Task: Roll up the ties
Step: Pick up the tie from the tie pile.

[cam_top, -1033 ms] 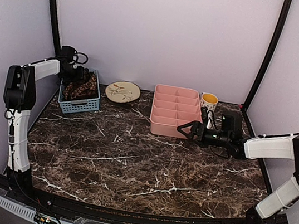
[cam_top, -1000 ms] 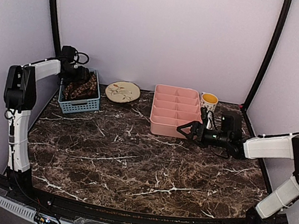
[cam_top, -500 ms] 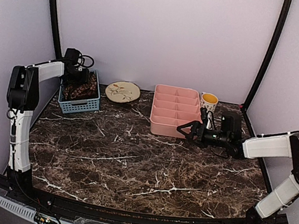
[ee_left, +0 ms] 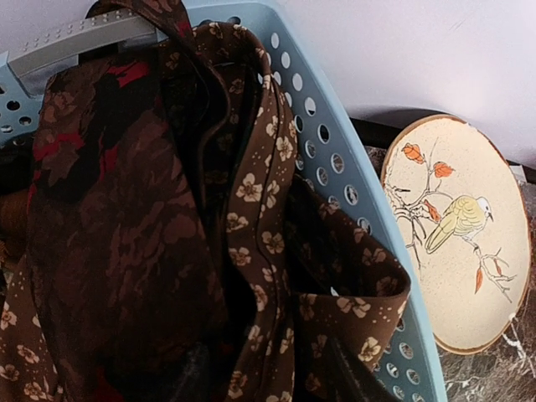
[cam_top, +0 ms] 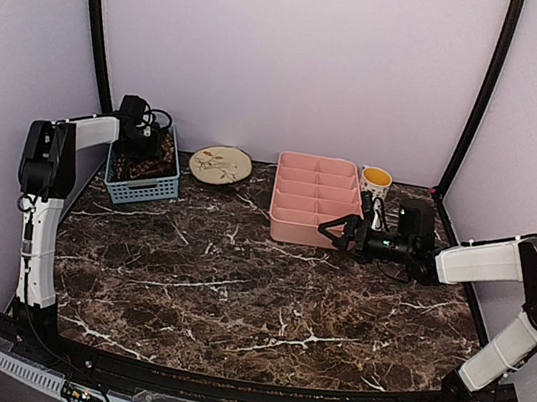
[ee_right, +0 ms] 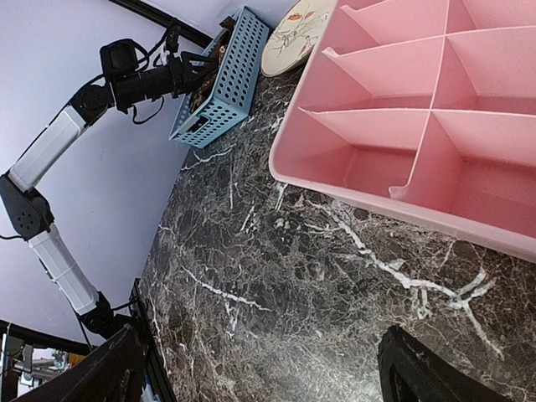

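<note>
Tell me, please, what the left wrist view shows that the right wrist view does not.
Only the left wrist: the ties up close, brown patterned fabric heaped in the blue basket, and the bird painted on the plate. Only the right wrist: the pink divided tray, the left arm stretched to the basket, and the right gripper, open. Both: basket, plate, marble table.

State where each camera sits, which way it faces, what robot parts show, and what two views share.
Top external: above and behind the bases, looking down on the table; left arm and right arm show.
Left wrist: on the left arm, looking into the blue basket of ties; no robot part clearly shows.
Right wrist: low over the table, facing the pink tray and left arm; the open right tool frames the bottom.
Shared: both wrist views show the basket and plate.
</note>
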